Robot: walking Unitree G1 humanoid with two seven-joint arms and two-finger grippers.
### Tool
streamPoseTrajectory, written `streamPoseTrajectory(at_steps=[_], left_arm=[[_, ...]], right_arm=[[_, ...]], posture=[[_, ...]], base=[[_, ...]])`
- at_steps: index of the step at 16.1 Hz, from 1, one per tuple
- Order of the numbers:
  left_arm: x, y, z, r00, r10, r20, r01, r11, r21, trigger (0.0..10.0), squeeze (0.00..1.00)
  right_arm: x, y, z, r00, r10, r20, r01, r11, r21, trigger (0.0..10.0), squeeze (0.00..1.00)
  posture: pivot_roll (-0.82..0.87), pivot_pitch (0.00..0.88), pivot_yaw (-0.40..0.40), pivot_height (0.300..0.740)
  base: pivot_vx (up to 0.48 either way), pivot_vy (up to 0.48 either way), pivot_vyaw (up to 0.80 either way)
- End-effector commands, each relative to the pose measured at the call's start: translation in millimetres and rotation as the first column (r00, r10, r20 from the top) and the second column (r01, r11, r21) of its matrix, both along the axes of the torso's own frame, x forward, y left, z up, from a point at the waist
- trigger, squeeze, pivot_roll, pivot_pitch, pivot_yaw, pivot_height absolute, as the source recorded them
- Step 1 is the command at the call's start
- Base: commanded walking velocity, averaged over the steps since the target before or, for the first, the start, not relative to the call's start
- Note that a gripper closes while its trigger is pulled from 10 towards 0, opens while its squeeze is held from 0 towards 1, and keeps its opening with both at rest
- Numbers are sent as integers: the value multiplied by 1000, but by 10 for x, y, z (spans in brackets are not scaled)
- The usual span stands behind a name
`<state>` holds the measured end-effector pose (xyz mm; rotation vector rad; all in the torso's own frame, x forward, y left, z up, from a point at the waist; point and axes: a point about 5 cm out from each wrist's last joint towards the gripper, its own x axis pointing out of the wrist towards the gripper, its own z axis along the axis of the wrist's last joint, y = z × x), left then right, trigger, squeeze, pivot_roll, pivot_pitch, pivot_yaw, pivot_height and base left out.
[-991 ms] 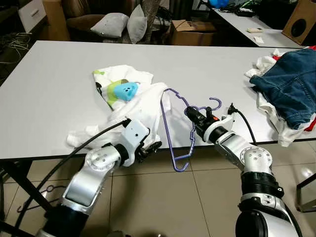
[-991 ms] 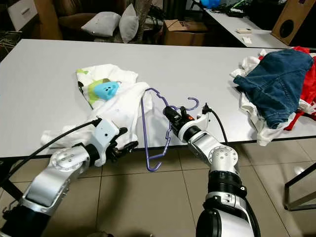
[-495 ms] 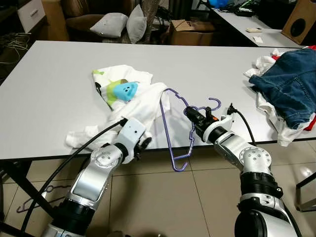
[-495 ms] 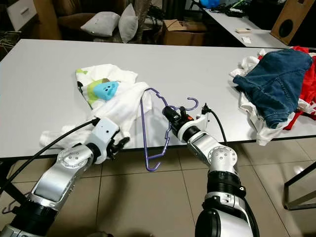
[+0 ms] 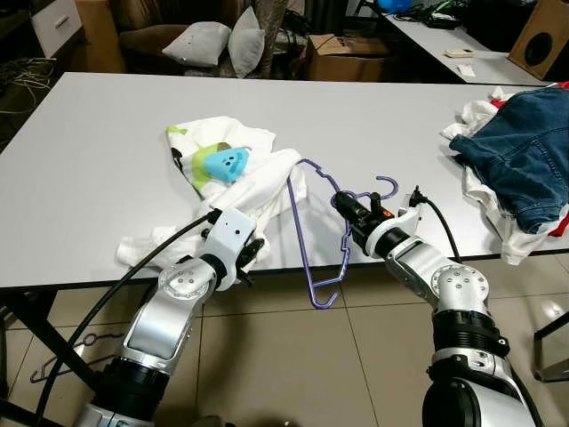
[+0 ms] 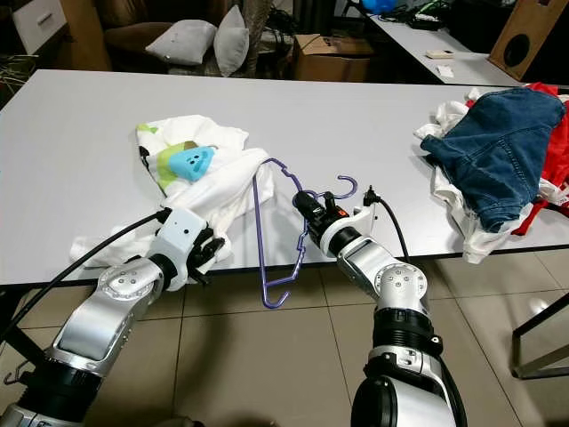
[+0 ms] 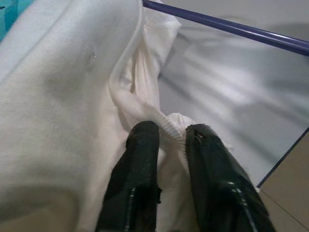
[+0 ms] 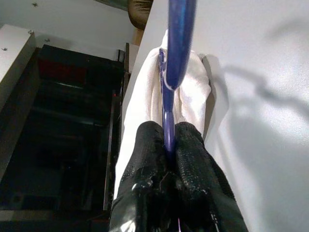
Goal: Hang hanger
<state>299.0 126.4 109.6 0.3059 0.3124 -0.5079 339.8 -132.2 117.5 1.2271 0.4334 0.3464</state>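
A purple hanger leans over the front edge of the white table, its lower corner hanging below the edge. My right gripper is shut on its bar just under the hook; in the right wrist view the fingertips pinch the purple bar. A crumpled white shirt with a blue and green print lies left of the hanger. My left gripper is at the shirt's front hem by the table edge. In the left wrist view a fold of white cloth sits between its black fingers.
A pile of blue jeans and white and red clothes lies at the table's right end. Grey pillows and a cardboard box stand beyond the far edge. A dark wire hanger lies on the tiled floor at left.
My left gripper has moved left into the shirt's hem, closing around a fold. The right arm and the hanger have stayed put.
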Motion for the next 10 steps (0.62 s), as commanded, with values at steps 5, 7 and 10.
streamPoseTrajectory(at_steps=[5, 7, 10], left_arm=[[31, 50, -23, 999, 42, -11, -42, 999, -2, 0, 0], [34, 90, -14, 999, 46, -5, -46, 999, 2, 0, 0], [-1, 214, 117, 999, -8, 37, 8, 1000, -4, 0, 0]], right_arm=[[33, 14, 54, 1000, -15, 21, 15, 1000, 14, 10000, 0], [36, 36, 51, 1000, -17, 20, 17, 1000, 20, 10000, 0], [46, 131, 49, 999, -14, 41, 13, 999, 34, 10000, 0]], posture=[[23, 0, -68, 740], [33, 0, -66, 740], [87, 0, -59, 740]], base=[[0, 0, 0], [0, 0, 0], [0, 0, 0]])
